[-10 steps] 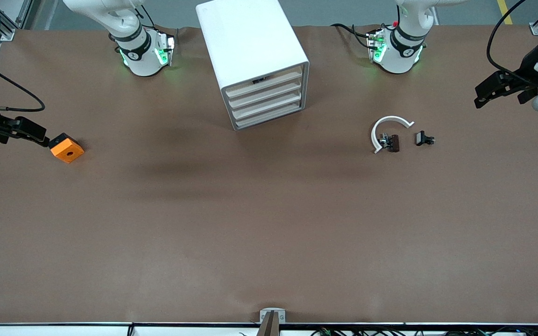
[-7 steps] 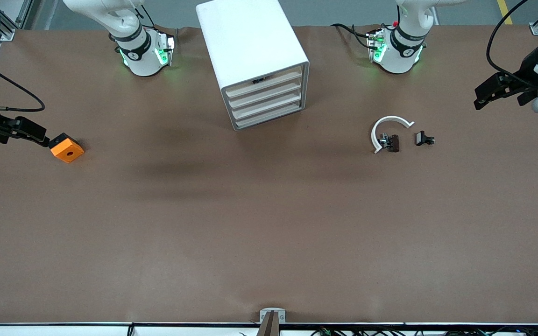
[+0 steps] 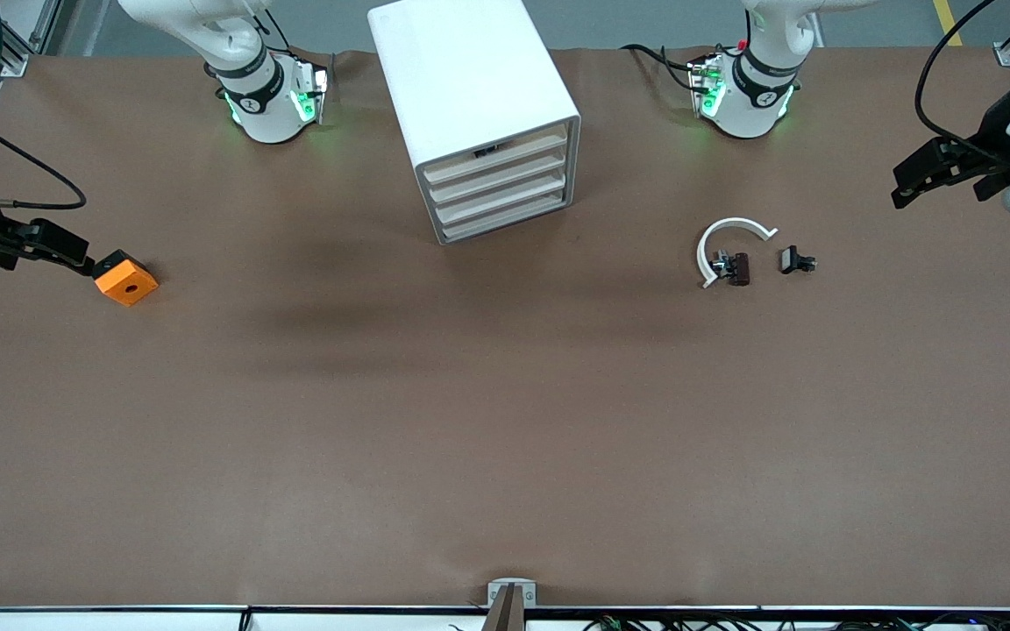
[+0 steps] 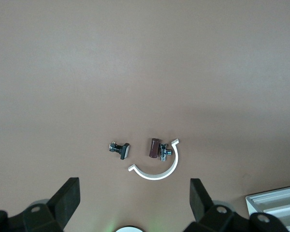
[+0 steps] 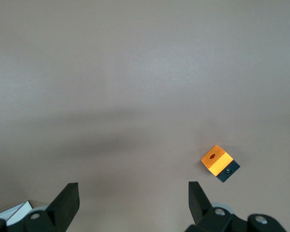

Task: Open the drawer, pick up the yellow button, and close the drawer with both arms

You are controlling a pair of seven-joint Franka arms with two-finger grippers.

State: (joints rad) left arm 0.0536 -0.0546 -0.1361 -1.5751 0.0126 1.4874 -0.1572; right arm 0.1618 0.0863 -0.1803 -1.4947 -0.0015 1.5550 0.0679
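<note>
Claws both apart, empty: left gripper (image 3: 908, 182) up at my end of the table, right gripper (image 3: 75, 260) at the other end, over the orange block (image 3: 125, 279). Cabinet (image 3: 470, 79) at 12 o'clock of table centre, all four drawers (image 3: 494, 159) shut. Button not visible; probably inside.

Risks: pulling one drawer may drag the unbraced cabinet; wrong drawer; clips (image 3: 737, 268) at 2 o'clock mistaken for the target.

No readable writing.

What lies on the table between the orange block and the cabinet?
Nothing: the front view shows only bare brown table between the orange block and the cabinet.
</note>
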